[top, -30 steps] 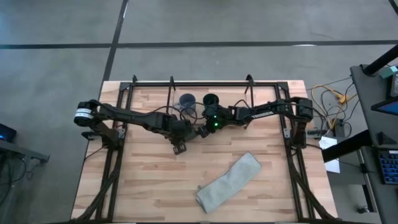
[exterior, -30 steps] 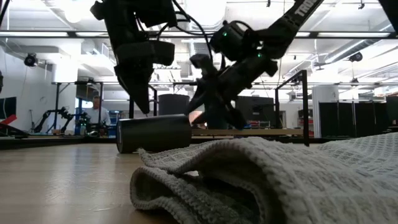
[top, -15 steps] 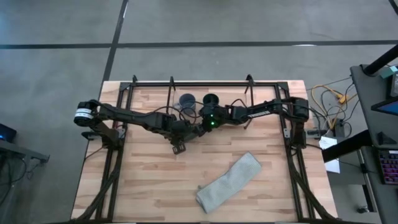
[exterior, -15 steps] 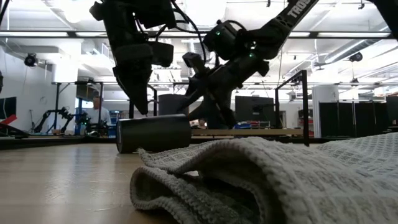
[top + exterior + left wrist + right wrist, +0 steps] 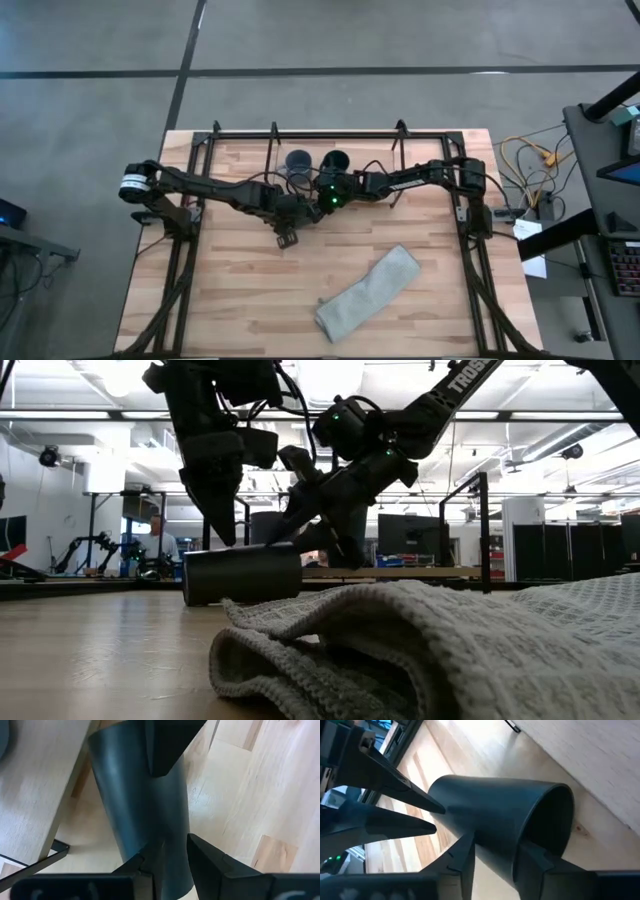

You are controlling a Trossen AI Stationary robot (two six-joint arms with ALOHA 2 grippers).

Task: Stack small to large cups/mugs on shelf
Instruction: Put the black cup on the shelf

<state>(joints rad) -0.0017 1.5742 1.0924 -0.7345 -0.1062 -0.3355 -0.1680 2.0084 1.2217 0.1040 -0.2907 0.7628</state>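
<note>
The black cup (image 5: 243, 573) lies on its side on the tabletop, mouth (image 5: 552, 822) toward the table's right; in the high view the arms hide it. My left gripper (image 5: 222, 538) points down over the cup's closed end, its fingers a narrow gap apart. My right gripper (image 5: 318, 545) is open at the mouth end, one finger over the outer wall (image 5: 165, 750), the other at the mouth opening. The grey-blue mug (image 5: 300, 162) and the dark teal cup (image 5: 338, 160) stand upright on the shelf (image 5: 260, 160). My left gripper's fingertips (image 5: 439, 811) stand right at the black cup's closed end; I cannot tell whether they touch it. My right gripper's fingers (image 5: 466, 854) stand on either side of the cup's wall near the rim, slanting down from the table's right; I cannot tell whether they touch it.
A grey-green cloth (image 5: 368, 292) lies crumpled on the near right part of the tabletop and fills the low view's foreground (image 5: 430, 650). The shelf's black rods (image 5: 30, 865) run close behind the lying cup.
My right gripper has moved toward the table's left and a little down, up to the lying black cup's mouth end. My left gripper has kept still over the cup's closed end.
</note>
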